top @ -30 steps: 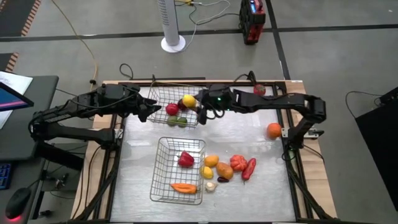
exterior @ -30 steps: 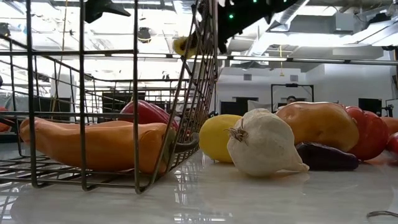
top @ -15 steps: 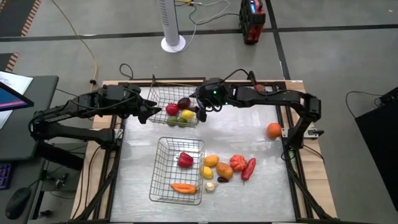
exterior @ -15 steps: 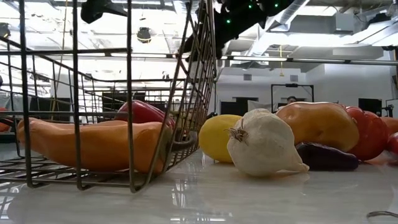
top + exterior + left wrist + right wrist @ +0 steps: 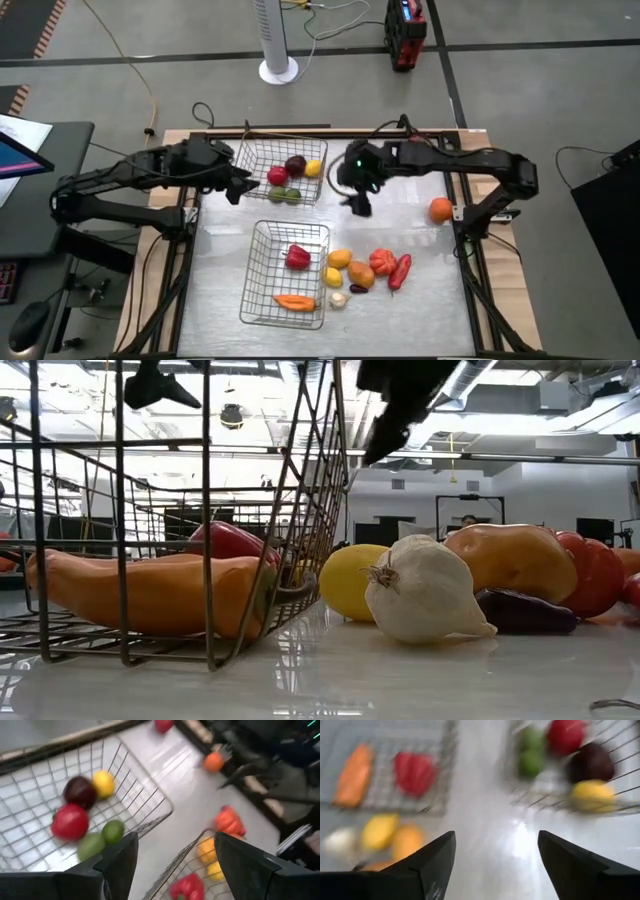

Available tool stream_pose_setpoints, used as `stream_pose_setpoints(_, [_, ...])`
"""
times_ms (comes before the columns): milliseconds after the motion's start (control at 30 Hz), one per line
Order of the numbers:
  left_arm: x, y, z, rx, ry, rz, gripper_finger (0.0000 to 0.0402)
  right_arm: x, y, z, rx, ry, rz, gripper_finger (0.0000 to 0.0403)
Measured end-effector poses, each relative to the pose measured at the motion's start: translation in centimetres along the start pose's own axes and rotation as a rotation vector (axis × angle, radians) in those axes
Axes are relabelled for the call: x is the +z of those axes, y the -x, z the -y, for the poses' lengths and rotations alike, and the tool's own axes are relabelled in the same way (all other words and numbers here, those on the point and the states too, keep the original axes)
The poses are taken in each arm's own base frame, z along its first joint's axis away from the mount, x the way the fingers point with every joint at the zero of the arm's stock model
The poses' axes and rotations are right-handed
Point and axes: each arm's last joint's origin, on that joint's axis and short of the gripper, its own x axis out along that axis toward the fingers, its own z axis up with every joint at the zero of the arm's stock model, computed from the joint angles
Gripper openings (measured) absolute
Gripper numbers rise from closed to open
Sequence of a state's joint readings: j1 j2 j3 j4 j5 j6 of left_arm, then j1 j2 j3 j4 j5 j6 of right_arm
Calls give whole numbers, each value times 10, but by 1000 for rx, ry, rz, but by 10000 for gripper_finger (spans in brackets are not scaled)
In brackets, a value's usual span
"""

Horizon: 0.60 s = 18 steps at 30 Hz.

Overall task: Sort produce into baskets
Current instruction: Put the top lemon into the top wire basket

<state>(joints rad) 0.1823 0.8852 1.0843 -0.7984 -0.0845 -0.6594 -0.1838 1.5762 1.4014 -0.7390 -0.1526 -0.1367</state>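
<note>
We find two wire baskets on the table. The far basket (image 5: pixel 283 172) holds a red apple (image 5: pixel 277 177), a dark plum (image 5: pixel 295 165), a lemon (image 5: pixel 314 168) and two green pieces (image 5: pixel 285 195). The near basket (image 5: pixel 287 273) holds a red pepper (image 5: pixel 299 257) and a long orange pepper.

Loose produce lies just beside the near basket's right side: an orange piece (image 5: pixel 340 258), a yellow lemon (image 5: pixel 333 277), a garlic bulb (image 5: pixel 339 298), a dark piece (image 5: pixel 358 289), an orange-brown piece (image 5: pixel 362 273), a red tomato (image 5: pixel 384 262) and a long red pepper (image 5: pixel 401 271). One orange (image 5: pixel 441 209) sits well apart by the table's right edge.

The left gripper (image 5: pixel 238 186) hangs at the far basket's left side; in its wrist view the fingers (image 5: pixel 120 857) stand apart with nothing between them, the basket's contents in sight beyond. The right gripper (image 5: pixel 358 201) hangs over bare table to the right of the far basket; its fingers (image 5: pixel 437 855) are likewise spread and empty.

In the low view, the garlic (image 5: pixel 422 591) rests against the yellow lemon (image 5: pixel 352 580), just outside the near basket's wall (image 5: pixel 300 510).
</note>
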Motion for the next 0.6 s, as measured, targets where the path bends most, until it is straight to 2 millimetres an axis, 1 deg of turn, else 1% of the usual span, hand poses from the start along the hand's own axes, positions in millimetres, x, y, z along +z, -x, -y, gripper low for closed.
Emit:
stream_pose_setpoints(133, [-2,-11,1,28,-43,-49,249,-7,-2,-30,68,35,-97,296])
stream_pose_setpoints(233, [-3,-18,4,33,-88,-71,249,-10,-7,-57,115,58,-113,293])
stream_pose_setpoints(367, [-5,-24,6,48,-149,-88,249,-21,-15,-89,166,34,-169,292])
stream_pose_setpoints(467, [-5,-28,6,73,-178,-84,249,-26,-22,-104,179,1,-156,292])
stream_pose_setpoints(600, [-4,-27,5,116,-187,-51,249,-37,-34,-112,119,-10,-153,292])
